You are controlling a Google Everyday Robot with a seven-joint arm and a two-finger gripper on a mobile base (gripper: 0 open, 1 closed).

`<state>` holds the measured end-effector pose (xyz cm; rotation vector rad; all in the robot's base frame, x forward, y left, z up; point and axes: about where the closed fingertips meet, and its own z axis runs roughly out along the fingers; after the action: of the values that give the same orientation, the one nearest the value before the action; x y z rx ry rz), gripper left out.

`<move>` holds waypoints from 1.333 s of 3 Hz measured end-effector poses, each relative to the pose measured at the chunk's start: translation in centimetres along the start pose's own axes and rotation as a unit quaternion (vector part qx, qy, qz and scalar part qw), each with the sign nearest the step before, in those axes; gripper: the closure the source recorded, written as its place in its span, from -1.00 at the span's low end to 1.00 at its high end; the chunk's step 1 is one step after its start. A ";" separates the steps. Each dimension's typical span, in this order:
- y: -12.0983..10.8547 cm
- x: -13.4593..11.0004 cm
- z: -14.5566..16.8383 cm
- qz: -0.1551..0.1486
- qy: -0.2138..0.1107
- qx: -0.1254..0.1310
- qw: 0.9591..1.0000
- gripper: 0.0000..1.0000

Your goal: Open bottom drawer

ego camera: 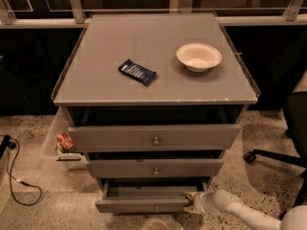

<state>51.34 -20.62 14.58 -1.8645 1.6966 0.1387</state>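
At the bottom right of the frame, nearest you, the robot's white arm (242,212) reaches in toward the left. Its gripper (191,202) sits at the right end of the bottom drawer (139,206), against the drawer's front edge. The gripper is partly open, but you cannot tell from this view whether it has hold of the drawer.

The bottom drawer is at the bottom centre of the frame, the lowest of three gray drawers. It stands out past the two above it, and a strip of its plain gray inside shows. A small round knob (156,208) sits in the middle of its front.

Just above it is the middle drawer (155,168), and above that the wider top drawer (153,138). Both stand slightly out, with a dark gap above each.

On the speckled floor at the lower left lies a thin black cable (14,176). At the right edge you see a chair base (268,156) with a caster.

Farther back, the flat gray cabinet top (96,80) fills the middle of the frame. A dark blue packet (137,72) lies left of centre, and a pale bowl (198,56) stands to its right, well apart from it.
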 end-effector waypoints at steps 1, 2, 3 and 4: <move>-0.1 -0.2 -0.3 0.000 0.000 0.000 1.000 0.77; -0.3 -0.7 -1.1 -0.008 -0.005 -0.001 1.000 1.00; -0.3 -0.7 -1.1 -0.008 -0.005 -0.001 1.000 0.72; -0.3 -0.7 -1.1 -0.007 -0.005 -0.001 1.000 0.25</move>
<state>51.11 -20.50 15.90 -1.8736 1.6754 0.1433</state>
